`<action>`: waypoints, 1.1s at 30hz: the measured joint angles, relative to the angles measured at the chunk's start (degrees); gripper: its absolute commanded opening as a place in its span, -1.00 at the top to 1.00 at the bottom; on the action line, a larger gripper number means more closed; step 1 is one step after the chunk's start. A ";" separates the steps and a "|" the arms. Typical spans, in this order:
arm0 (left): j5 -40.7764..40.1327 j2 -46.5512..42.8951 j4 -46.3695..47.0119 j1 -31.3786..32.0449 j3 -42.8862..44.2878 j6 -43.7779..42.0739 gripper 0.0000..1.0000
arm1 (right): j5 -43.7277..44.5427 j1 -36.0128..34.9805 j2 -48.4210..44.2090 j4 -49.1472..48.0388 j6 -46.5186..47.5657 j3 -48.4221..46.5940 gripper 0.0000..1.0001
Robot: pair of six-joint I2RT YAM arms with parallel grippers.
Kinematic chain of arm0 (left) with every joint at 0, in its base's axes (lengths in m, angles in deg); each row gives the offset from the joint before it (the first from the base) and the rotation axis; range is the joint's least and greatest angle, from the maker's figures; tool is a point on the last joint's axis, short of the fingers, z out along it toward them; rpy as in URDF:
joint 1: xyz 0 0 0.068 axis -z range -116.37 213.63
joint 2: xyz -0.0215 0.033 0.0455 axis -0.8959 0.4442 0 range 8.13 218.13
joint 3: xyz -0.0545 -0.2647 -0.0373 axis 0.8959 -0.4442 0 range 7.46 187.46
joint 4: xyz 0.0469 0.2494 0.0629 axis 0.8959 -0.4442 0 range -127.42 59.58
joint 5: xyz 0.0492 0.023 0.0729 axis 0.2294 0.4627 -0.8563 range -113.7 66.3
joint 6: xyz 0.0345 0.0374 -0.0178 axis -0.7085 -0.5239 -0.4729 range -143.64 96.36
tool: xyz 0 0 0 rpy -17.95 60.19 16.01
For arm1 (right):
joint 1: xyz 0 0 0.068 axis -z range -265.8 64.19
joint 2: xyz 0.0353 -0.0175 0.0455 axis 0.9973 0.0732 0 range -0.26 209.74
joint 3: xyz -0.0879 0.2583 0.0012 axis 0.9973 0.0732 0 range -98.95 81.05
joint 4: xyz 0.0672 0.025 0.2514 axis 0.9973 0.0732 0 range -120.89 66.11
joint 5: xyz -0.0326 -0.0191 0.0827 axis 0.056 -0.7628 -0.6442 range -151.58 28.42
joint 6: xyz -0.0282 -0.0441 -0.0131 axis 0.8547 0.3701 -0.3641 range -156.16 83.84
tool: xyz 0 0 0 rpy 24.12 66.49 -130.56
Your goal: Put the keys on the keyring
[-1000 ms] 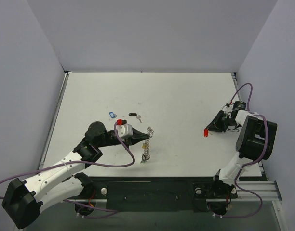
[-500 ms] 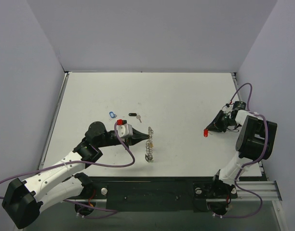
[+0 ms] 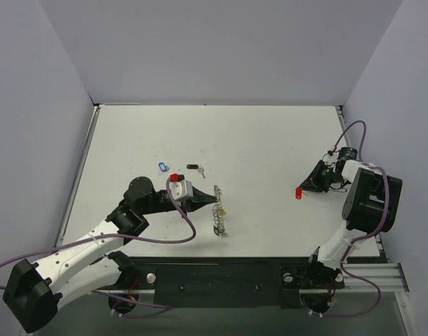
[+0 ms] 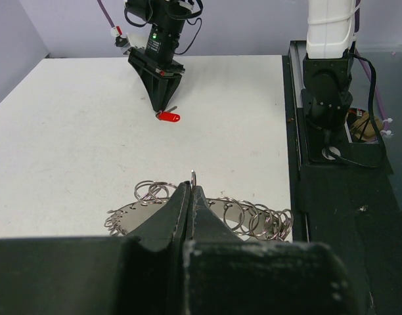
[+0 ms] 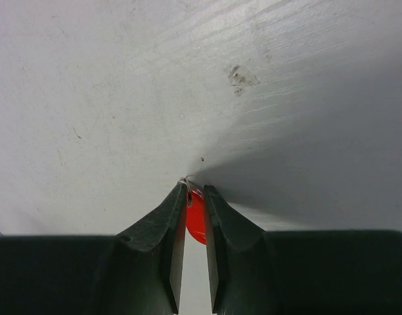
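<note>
Mid-frame, the left gripper (image 3: pixel 205 201) pinched shut on the keyring (image 3: pixel 217 214), while at right the right gripper (image 3: pixel 303 190) nipped only the edge of the red key (image 3: pixel 298 194), which might slip out.

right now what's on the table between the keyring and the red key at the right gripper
Nothing: only bare white table lies between the keyring and the red key. The top external view shows it; the left wrist view agrees.
</note>
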 measured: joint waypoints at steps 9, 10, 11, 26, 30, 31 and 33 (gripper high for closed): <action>0.00 0.00 -0.13 0.00 0.00 -0.04 1.00 | 0.04 -0.04 0.00 0.02 0.24 -0.20 0.74; 0.02 0.00 -0.13 0.00 0.00 -0.07 1.00 | 0.04 -0.07 0.00 0.02 0.24 -0.20 0.75; 0.02 0.00 -0.13 0.00 0.00 -0.09 1.00 | 0.04 -0.07 0.00 0.04 0.26 -0.20 0.76; 0.00 0.00 -0.13 0.00 0.00 -0.15 1.00 | 0.02 -0.79 0.02 0.11 1.03 -0.26 0.80; 0.00 0.00 -0.13 0.00 0.00 -0.17 1.00 | 0.02 -0.83 0.02 0.37 1.29 -0.52 0.83; 0.00 0.00 -0.13 0.00 0.00 -0.17 1.00 | 0.02 -0.83 0.02 0.37 1.38 -0.52 0.83; 0.00 0.02 -0.13 0.00 0.00 -0.17 1.00 | 0.02 -0.83 0.02 0.42 1.51 -0.52 0.83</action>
